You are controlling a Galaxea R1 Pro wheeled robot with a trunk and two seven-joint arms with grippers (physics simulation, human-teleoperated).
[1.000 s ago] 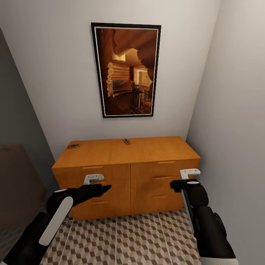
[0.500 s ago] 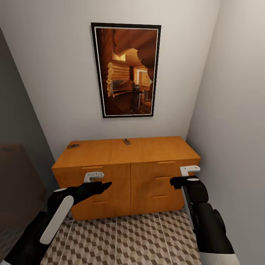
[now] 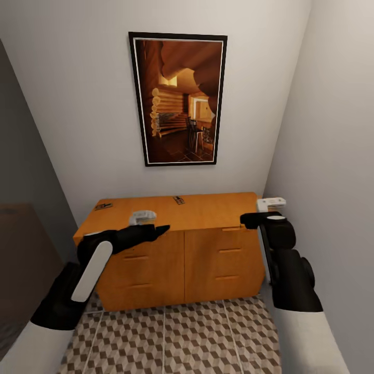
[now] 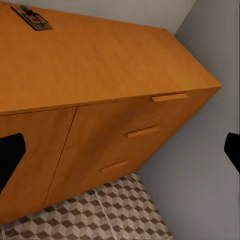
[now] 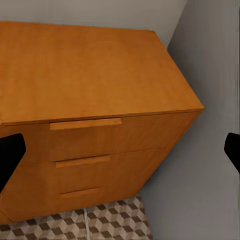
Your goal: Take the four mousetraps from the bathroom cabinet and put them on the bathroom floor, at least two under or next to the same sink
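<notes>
The low orange-brown cabinet (image 3: pixel 208 213) stands against the far wall. Two mousetraps lie on its flat top: one (image 3: pixel 103 206) near the back left corner, the other (image 3: pixel 179 200) at the back middle, which also appears as a mousetrap (image 4: pixel 32 18) in the left wrist view. My left gripper (image 3: pixel 158 229) hovers open at the cabinet's front edge, left of centre, holding nothing. My right gripper (image 3: pixel 248 220) is open and empty over the cabinet's front right corner. The patterned bathroom floor (image 3: pixel 182 337) lies below. The sink is out of view.
A large framed picture (image 3: pixel 178 98) hangs above the cabinet. A grey wall (image 3: pixel 332 156) closes the right side tight against the cabinet's end. A dark panel (image 3: pixel 21 249) stands at the left. The drawer fronts (image 5: pixel 85 160) are closed.
Both arms rose from drawer-front height to the level of the cabinet top. The left gripper also moved slightly right. The mousetraps have not moved.
</notes>
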